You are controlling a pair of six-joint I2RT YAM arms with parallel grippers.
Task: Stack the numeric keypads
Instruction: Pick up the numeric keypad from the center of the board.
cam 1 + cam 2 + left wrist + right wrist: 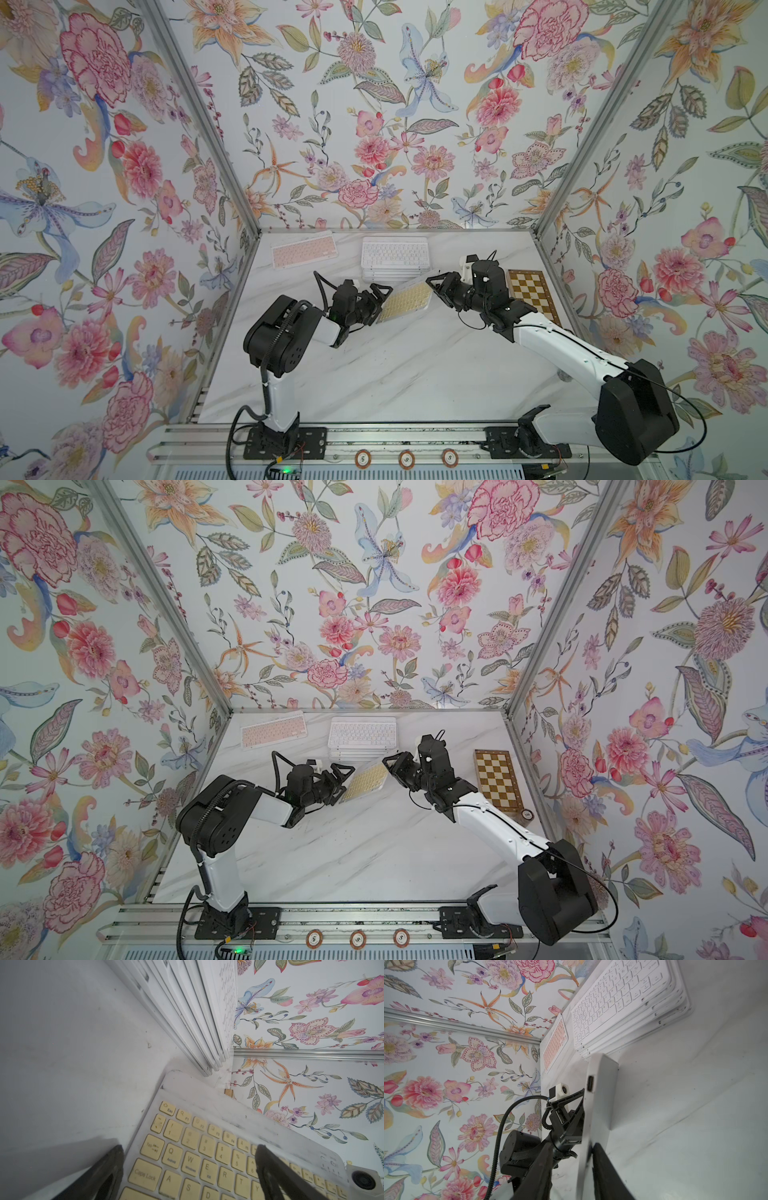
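A yellow-keyed keypad (405, 301) (365, 781) stands tilted on the marble table between both arms. My left gripper (384, 297) (190, 1148) is open around its left end, with one finger on the keys and one beside the frame. My right gripper (432, 284) (573, 1146) straddles the opposite end, seen edge-on (600, 1095). One of its fingers lies against the back and a gap shows at the other. Just behind stands a stack of white keypads (395, 257) (623, 1001). A pink keypad (304, 249) (555, 1043) lies flat at the back left.
A brown-and-cream chessboard (534, 295) lies along the right wall, with a round chip (527, 813) at its near end. Three chips (406, 459) sit on the front rail. Floral walls close in the table (395, 374) on three sides.
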